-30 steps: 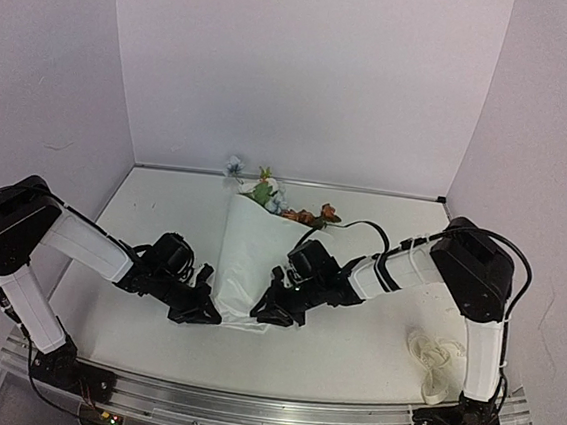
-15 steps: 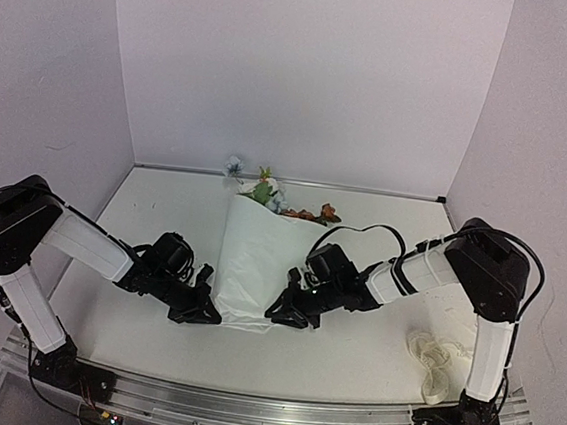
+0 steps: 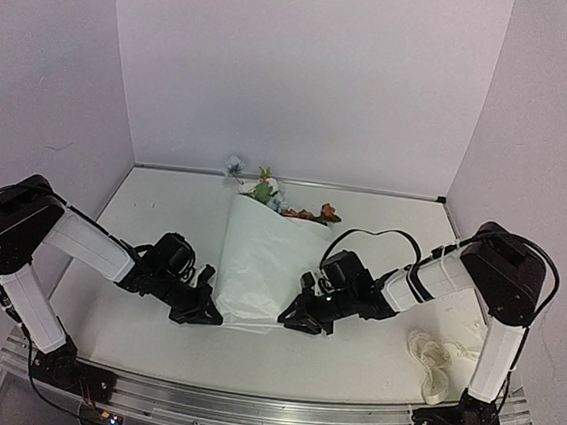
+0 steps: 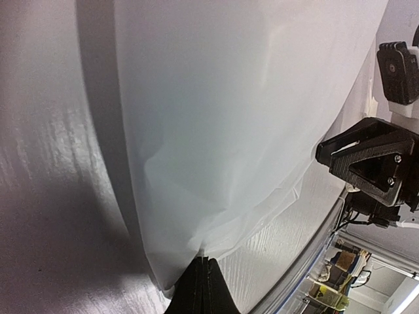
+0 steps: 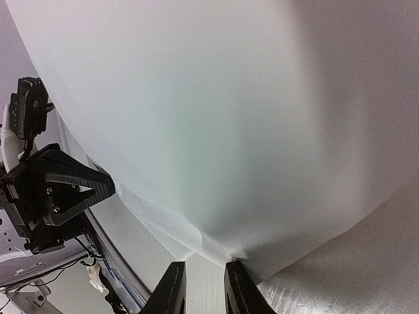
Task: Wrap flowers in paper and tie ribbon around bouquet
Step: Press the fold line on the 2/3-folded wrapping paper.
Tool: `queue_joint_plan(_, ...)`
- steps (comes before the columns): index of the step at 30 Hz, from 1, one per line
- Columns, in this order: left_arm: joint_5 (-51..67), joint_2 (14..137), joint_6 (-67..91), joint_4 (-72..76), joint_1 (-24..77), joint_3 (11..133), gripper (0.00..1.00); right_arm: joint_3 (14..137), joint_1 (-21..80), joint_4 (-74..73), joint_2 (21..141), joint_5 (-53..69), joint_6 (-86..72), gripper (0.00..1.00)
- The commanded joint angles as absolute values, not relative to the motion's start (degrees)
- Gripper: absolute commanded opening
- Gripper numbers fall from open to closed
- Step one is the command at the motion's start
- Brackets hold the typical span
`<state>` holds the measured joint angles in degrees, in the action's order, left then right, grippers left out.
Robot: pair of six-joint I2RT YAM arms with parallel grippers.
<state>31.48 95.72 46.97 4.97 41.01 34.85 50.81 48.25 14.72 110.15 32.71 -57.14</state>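
Already done: as I read it, the paper is folded over the flowers into a long flat packet that narrows toward me, so the wrap is begun.
Bouquet position: it lies toward the far side of the table. The stems are hidden under the sheet, and only pale and rust blooms with a few leaves poke out of the far end.
Left side: the left gripper has its jaws pressed flat together on the near left corner of the paper, pinching a thin fold of it. My left wrist view shows that plainly.
Right side: the right gripper sits at the near right corner with its jaws a little apart. The sheet's edge meets one fingertip, but I see nothing caught between them.
Layers: at the near edge I make out at least two layers, slightly offset, so the fold looks loose to me rather than snug.
Tie: the ribbon lies in a loose heap by the right arm's base, well apart from the packet, with neither gripper near it.
Left to do: I judge the wrap needs tightening round the stems. Then the ribbon must be fetched, passed round the narrow end and tied.
Progress: the first half at best, and the tying is not yet started.
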Motion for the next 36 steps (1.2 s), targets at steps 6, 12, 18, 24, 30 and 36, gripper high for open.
queue_joint_plan(6, 25.58, 93.78, 49.81, -6.36, 50.23, 31.75, 0.00, 40.32, 48.17, 9.15, 102.06, 27.46, -56.89, 0.25)
queue_joint_plan(12, 23.66, 88.01, 49.27, -11.10, 50.89, 35.21, 0.02, 36.26, 48.54, 8.96, 94.78, 24.10, -57.51, 0.42)
queue_joint_plan(18, 21.65, 85.98, 48.64, -13.66, 50.82, 40.41, 0.05, 38.70, 49.90, 13.36, 96.28, 22.71, -61.03, 0.57)
queue_joint_plan(24, 21.27, 87.00, 47.94, -13.62, 49.77, 42.08, 0.05, 41.12, 53.40, 14.11, 96.88, 18.11, -61.76, 0.59)
queue_joint_plan(30, 22.05, 88.56, 46.71, -13.10, 47.70, 42.58, 0.04, 34.87, 54.74, 15.12, 90.93, 6.92, -63.16, 0.58)
queue_joint_plan(36, 22.82, 89.03, 46.18, -12.83, 46.61, 42.64, 0.04, 33.97, 56.16, 17.14, 87.09, 6.04, -58.87, 0.61)
